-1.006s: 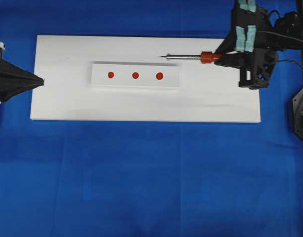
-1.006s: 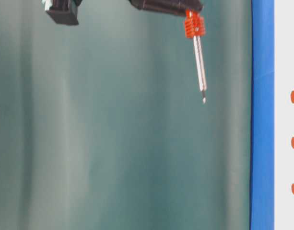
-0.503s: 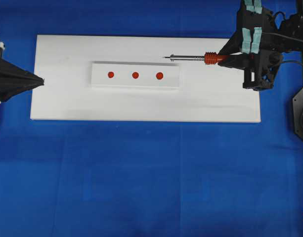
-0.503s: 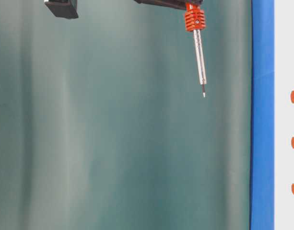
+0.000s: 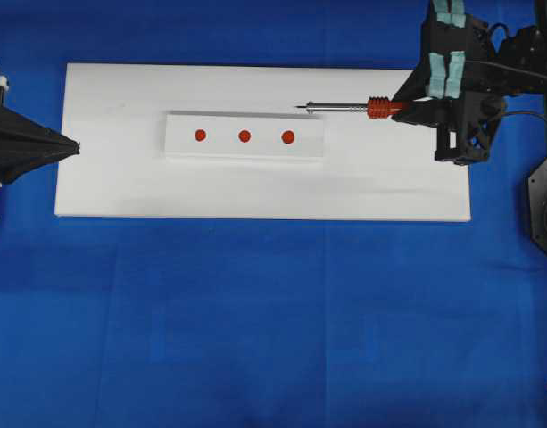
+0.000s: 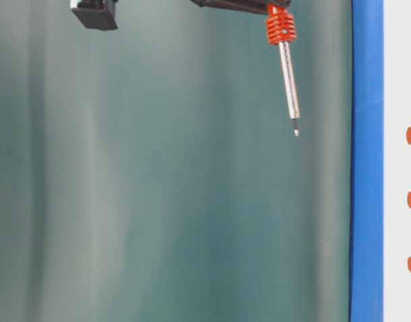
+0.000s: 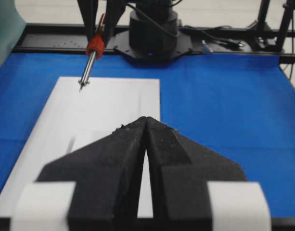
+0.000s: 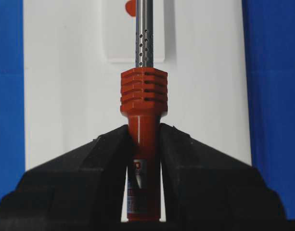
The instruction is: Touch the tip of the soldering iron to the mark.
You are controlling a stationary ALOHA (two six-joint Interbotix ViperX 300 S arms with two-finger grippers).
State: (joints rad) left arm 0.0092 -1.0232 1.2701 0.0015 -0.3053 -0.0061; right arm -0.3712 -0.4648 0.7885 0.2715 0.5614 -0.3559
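The soldering iron sticks out leftward from the right gripper, whose jaws are clenched on its red-orange handle just behind the ribbed collar. It hangs in the air above the white board, near the board's far right corner, tip pointing along the far edge of the raised strip bearing three red marks. The right arm reaches in from the right. The left gripper rests clamped together at the board's left edge.

The overhead view looks straight down on the whole white board from far, with both arms at 3 and 9 o'clock. The table-level view looks from low at the side, turned a quarter, and the board edge is at 3 o'clock. Each wrist view looks closely along its own jaws, and all views share the soldering iron.
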